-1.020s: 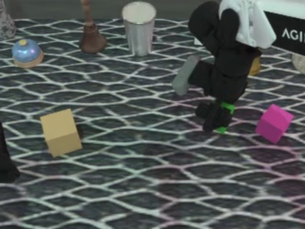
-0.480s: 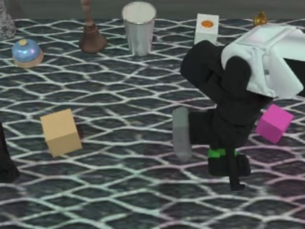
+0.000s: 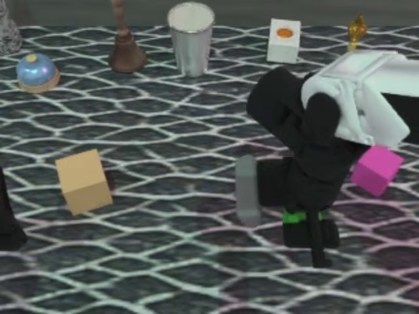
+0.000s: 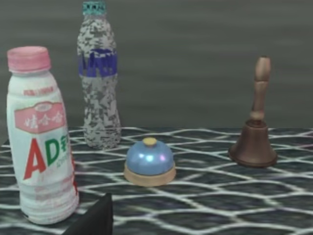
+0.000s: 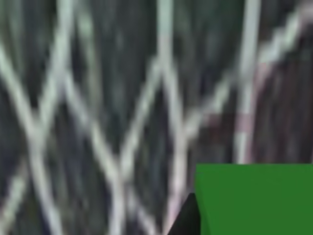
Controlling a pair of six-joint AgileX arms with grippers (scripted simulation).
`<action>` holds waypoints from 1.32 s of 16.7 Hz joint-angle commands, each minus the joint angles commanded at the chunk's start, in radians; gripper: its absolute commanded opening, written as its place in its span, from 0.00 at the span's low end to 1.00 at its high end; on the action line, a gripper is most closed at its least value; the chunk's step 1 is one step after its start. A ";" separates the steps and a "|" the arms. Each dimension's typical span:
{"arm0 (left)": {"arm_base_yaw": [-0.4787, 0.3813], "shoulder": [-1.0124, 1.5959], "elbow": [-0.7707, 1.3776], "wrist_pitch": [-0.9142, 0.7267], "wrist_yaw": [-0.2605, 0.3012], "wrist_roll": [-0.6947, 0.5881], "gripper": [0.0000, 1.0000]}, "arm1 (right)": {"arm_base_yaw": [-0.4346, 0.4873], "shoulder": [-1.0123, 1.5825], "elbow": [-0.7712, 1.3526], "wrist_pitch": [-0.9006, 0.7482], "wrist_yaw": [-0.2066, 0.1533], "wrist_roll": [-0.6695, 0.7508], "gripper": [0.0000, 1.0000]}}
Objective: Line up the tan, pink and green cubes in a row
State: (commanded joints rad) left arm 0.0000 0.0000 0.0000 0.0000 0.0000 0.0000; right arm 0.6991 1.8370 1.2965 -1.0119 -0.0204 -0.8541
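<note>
The green cube (image 3: 302, 215) hangs just above the table's front right, with my right gripper (image 3: 308, 230) shut on it. In the right wrist view the green cube (image 5: 254, 198) fills the lower corner beside one dark fingertip (image 5: 187, 219). Just to the right of that arm, the pink cube (image 3: 376, 169) rests on the table, partly covered by the white wrist. Far over on the left side lies the tan cube (image 3: 84, 181). My left arm (image 3: 6, 226) is parked at the left edge; one fingertip (image 4: 98, 218) shows in its wrist view, with nothing held.
Along the back stand a blue service bell (image 3: 36, 70), a wooden hand bell (image 3: 124, 46), a silver cup (image 3: 191, 38), a white block with an orange dot (image 3: 284, 39) and a gold hand bell. A milk bottle (image 4: 41, 142) and a water bottle (image 4: 99, 78) stand at the far left.
My right arm carried the green cube toward the table's front, uncovering the white block and gold hand bell. In the last half second it barely moved. The tan and pink cubes stayed put.
</note>
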 joint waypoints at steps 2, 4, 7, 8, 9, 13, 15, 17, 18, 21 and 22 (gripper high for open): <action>0.000 0.000 0.000 0.000 0.000 0.000 1.00 | 0.001 0.026 -0.051 0.082 0.000 0.000 0.00; 0.000 0.000 0.000 0.000 0.000 0.000 1.00 | 0.005 0.051 -0.099 0.157 0.000 -0.001 0.00; 0.000 0.000 0.000 0.000 0.000 0.000 1.00 | 0.008 0.067 -0.128 0.196 0.000 -0.003 0.00; 0.000 0.000 0.000 0.000 0.000 0.000 1.00 | 0.008 0.067 -0.128 0.196 0.000 -0.003 0.00; 0.000 0.000 0.000 0.000 0.000 0.000 1.00 | 0.008 0.067 -0.128 0.196 0.000 -0.003 0.00; 0.000 0.000 0.000 0.000 0.000 0.000 1.00 | 0.008 0.067 -0.128 0.196 0.000 -0.003 0.23; 0.000 0.000 0.000 0.000 0.000 0.000 1.00 | 0.008 0.067 -0.128 0.196 0.000 -0.003 0.38; 0.000 0.000 0.000 0.000 0.000 0.000 1.00 | 0.008 0.067 -0.128 0.196 0.000 -0.003 0.53; 0.000 0.000 0.000 0.000 0.000 0.000 1.00 | 0.008 0.067 -0.128 0.196 0.000 -0.003 0.60; 0.000 0.000 0.000 0.000 0.000 0.000 1.00 | 0.008 0.067 -0.128 0.196 0.000 -0.003 0.83; 0.000 0.000 0.000 0.000 0.000 0.000 1.00 | 0.008 0.067 -0.128 0.196 0.000 -0.003 0.90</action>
State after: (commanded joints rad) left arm 0.0000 0.0000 0.0000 0.0000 0.0000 0.0000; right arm 0.7067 1.9044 1.1682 -0.8160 -0.0205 -0.8572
